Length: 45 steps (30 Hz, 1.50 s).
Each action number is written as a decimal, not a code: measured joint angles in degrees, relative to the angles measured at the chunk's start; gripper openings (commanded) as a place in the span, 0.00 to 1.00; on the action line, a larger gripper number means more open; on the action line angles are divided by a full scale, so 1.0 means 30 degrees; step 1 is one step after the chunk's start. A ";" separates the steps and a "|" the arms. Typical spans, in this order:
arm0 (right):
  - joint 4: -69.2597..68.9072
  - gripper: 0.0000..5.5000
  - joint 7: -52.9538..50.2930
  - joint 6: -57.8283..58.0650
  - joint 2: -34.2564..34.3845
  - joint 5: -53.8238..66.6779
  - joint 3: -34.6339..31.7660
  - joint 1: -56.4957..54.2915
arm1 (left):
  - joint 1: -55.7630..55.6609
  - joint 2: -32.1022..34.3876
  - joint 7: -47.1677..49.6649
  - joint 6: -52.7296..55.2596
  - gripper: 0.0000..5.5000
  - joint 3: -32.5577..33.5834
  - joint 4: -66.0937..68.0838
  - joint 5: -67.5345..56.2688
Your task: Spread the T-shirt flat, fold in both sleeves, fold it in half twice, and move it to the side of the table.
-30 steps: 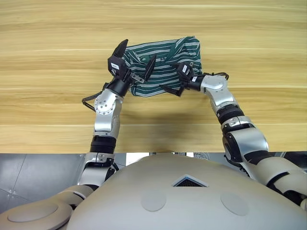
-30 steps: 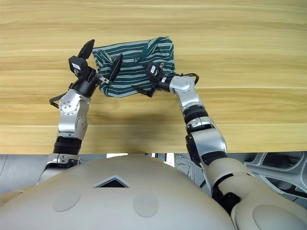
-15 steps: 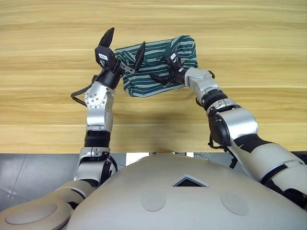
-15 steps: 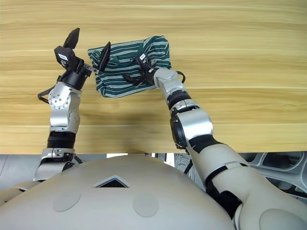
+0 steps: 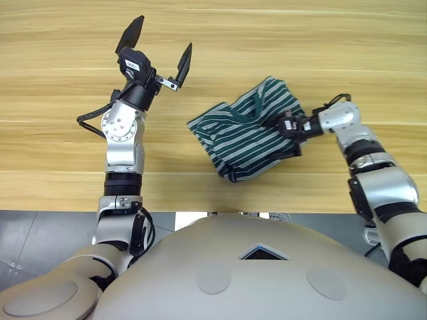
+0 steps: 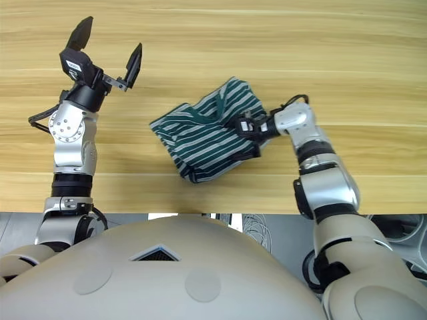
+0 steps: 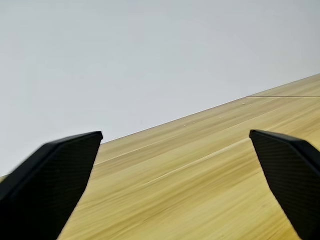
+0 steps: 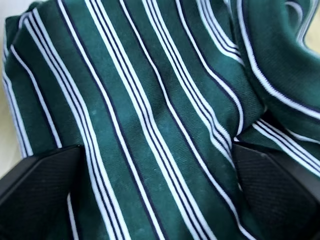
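Green striped T-shirt (image 5: pixel 243 137), folded, is located near the table's (image 5: pixel 320 40) 6 o'clock edge. It is judged light, limp and easily unfolded; all layers should be pinched together. The right gripper (image 5: pixel 285 135) is spread wide over its 3 o'clock side. The left gripper (image 5: pixel 162 37) is held agape at 10 o'clock, well apart.

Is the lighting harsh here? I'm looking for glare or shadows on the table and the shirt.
Left eye view: the table is evenly lit, with no glare patches; only a soft, narrow shadow hugs the near edge of the T-shirt. Left wrist view: the wall behind is evenly lit. Right wrist view: the cloth shows no hot spots.
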 measured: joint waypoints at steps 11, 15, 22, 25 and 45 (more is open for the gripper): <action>0.1337 0.98 -0.3274 0.1599 -0.0009 0.1708 -0.3365 -0.0987 | 0.0110 -0.0023 -0.0010 0.0045 0.98 -0.0471 -0.0761 -0.0025; 0.0960 0.98 -0.4633 0.3612 0.0655 0.3134 -0.4922 -0.0428 | 0.0229 -0.0039 0.0003 0.0051 0.98 -0.0489 -0.0819 -0.0038; -0.0057 0.98 -1.0132 0.7611 0.2908 0.2960 -0.5188 0.0076 | 0.0390 -0.0382 0.0041 0.0025 0.98 -0.0653 -0.0820 -0.0033; 0.0213 0.98 -1.2070 0.8679 0.3985 0.2407 -0.4831 -0.0743 | 0.0398 -0.0420 0.0056 -0.0017 0.98 -0.0634 -0.0783 -0.0036; 0.2782 0.98 -1.2254 0.8042 1.1238 -0.1323 -0.1193 -0.3750 | 0.0327 -0.0797 -0.0065 -0.0456 0.98 -0.0461 -0.0146 -0.0217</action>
